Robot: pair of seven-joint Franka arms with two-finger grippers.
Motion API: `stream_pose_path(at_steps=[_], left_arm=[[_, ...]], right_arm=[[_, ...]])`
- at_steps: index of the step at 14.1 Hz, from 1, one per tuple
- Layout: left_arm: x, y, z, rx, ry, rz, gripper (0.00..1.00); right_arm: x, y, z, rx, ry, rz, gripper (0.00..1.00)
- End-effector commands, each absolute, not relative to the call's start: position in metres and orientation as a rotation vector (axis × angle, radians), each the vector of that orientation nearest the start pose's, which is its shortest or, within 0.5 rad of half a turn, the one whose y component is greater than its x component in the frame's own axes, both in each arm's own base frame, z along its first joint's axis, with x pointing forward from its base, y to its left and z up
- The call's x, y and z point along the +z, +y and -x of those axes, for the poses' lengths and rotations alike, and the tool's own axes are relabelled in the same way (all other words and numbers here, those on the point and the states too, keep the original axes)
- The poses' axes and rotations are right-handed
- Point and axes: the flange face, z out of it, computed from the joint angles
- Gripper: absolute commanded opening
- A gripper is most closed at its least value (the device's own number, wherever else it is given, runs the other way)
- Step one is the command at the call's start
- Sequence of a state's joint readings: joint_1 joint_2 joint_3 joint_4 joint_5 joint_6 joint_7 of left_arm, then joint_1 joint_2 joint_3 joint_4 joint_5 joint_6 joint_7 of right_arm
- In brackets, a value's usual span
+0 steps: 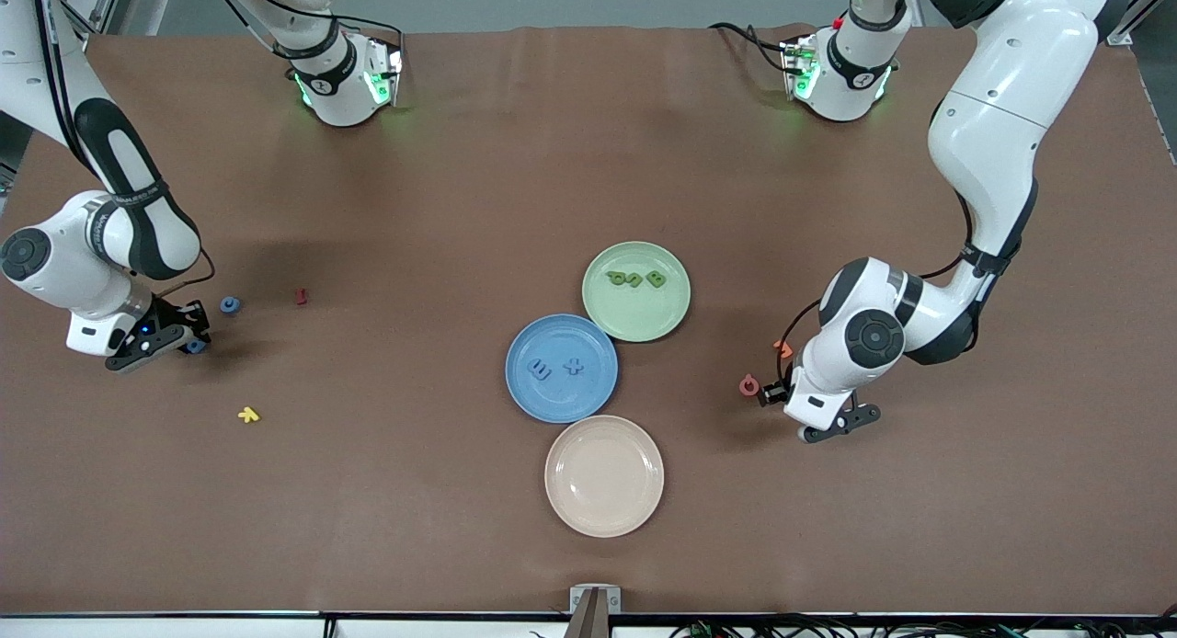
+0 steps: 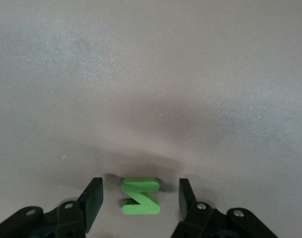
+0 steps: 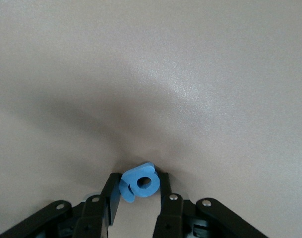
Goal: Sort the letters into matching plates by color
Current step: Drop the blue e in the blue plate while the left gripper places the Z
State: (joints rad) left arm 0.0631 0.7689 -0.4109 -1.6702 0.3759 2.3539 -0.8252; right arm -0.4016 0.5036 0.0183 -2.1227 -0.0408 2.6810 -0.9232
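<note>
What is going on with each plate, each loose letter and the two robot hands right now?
Green plate: holds three green letters.
Blue plate: holds two blue letters.
Beige plate: bare.
Green Z letter: on the table between the left hand's open fingers.
Blue ring-shaped letter: pinched by the right hand.
Second blue ring letter, red letter, yellow letter, pink letter, orange letter: loose on the table.
</note>
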Motion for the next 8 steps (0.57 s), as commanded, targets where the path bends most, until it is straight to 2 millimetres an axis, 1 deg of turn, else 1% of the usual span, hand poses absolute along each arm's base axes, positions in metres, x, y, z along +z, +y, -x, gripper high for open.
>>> stream_pose_path(at_steps=[1, 2, 3, 4, 5, 6, 8], left_arm=[[0.180, -0.198, -0.647, -0.003, -0.486, 3.104, 0.69], [0.180, -0.199, -0.646, -0.003, -0.484, 3.104, 0.68], [0.177, -0.199, -0.645, 0.004, -0.483, 3.103, 0.65], [0.175, -0.199, -0.645, 0.009, -0.483, 3.103, 0.61], [0.175, -0.199, -0.645, 0.009, -0.483, 3.103, 0.55], [0.174, -0.199, -0.645, 0.011, -0.483, 3.103, 0.48], [0.175, -0.199, -0.645, 0.008, -0.482, 3.103, 0.35]], right_arm=[[0.178, -0.213, -0.548, 0.007, -0.919, 2.998, 0.00], [0.194, -0.201, -0.561, 0.059, -0.877, 2.982, 0.00], [0.210, -0.183, -0.571, 0.100, -0.821, 2.976, 0.00], [0.223, -0.157, -0.584, 0.123, -0.753, 2.981, 0.00], [0.232, -0.129, -0.593, 0.141, -0.683, 2.991, 0.00], [0.237, -0.096, -0.600, 0.155, -0.595, 3.007, 0.00], [0.241, -0.020, -0.609, 0.155, -0.407, 3.041, 0.00]])
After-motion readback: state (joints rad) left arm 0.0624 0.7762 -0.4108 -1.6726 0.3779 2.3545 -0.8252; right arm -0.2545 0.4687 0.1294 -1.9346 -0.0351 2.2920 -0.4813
